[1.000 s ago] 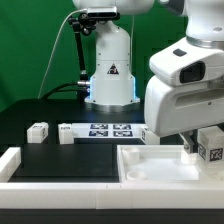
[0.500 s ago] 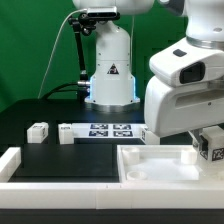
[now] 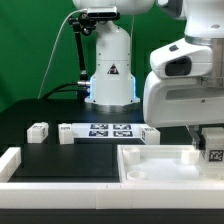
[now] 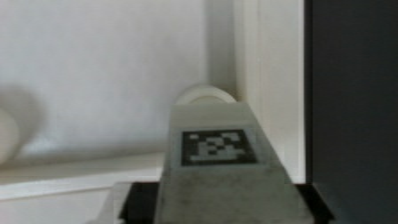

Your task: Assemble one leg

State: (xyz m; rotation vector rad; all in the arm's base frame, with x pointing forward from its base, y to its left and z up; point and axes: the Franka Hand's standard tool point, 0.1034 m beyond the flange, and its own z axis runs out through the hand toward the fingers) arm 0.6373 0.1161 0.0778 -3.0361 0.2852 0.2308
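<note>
The end effector [image 3: 210, 143] is clamped on a leg [image 3: 214, 157]. In the wrist view its two dark fingers [image 4: 130, 205] press the leg's [image 4: 217, 150] flanks at the base. The leg is a small block of smooth white plastic, with one black-and-white square tag on its flat face. It hangs tip-down over the panel [image 3: 160, 170] at the exterior view's right edge. Whether the tip touches the panel cannot be told.

The panel is one broad, matte white slab with a raised rim and round sockets near its corners in the exterior view. In the wrist view the leg lies close to the panel's [image 4: 107, 80] straight edge, with the black table [image 4: 356, 100] just beyond.

A second leg [image 3: 38, 131], boxy and tagged alike, stands alone on the table [image 3: 60, 150] well apart, towards the exterior view's left. Between the two lies the marker board [image 3: 105, 130], one thin flat white strip showing four clear tags. A small white block [image 3: 150, 133] sits at the board's right end, partly hidden by the arm, so its kind is unclear.

One white angled bar [image 3: 12, 160] borders the table's near left corner
</note>
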